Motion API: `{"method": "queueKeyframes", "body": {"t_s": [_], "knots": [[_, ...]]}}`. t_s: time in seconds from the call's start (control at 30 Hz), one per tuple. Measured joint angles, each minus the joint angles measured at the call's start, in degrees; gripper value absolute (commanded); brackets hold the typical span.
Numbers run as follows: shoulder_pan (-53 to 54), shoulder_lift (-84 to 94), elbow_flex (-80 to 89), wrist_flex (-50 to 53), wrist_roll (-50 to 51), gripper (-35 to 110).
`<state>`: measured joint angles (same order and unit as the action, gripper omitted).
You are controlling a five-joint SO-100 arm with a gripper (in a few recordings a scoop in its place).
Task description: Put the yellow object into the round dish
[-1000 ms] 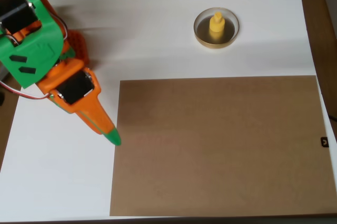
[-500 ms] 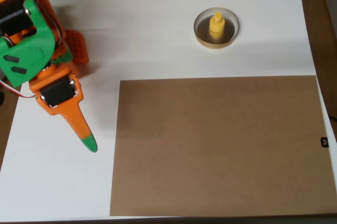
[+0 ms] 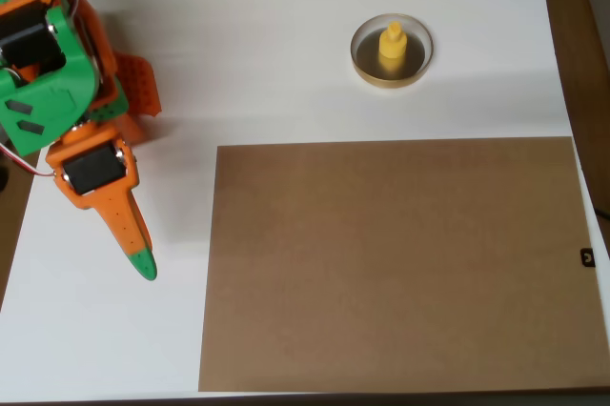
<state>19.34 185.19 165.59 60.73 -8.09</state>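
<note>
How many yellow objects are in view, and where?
1. The yellow object stands upright inside the round dish near the top of the white table; none shows on the brown mat. Nothing looks hidden.

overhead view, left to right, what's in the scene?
Hand at the left, over the white table → brown board → round dish at upper right, with the yellow object standing inside it.

Arm (image 3: 57, 91) cut off by left, top edges; pincer (image 3: 133, 249) opening cannot be told
</note>
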Motion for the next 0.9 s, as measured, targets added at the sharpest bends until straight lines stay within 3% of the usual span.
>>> {"method": "queueKeyframes", "body": {"t_s": [0.67, 0.9], "knots": [[1.7, 1.0, 4.1, -0.5, 4.0, 27], [2.2, 1.0, 4.1, -0.5, 4.0, 15]]}}
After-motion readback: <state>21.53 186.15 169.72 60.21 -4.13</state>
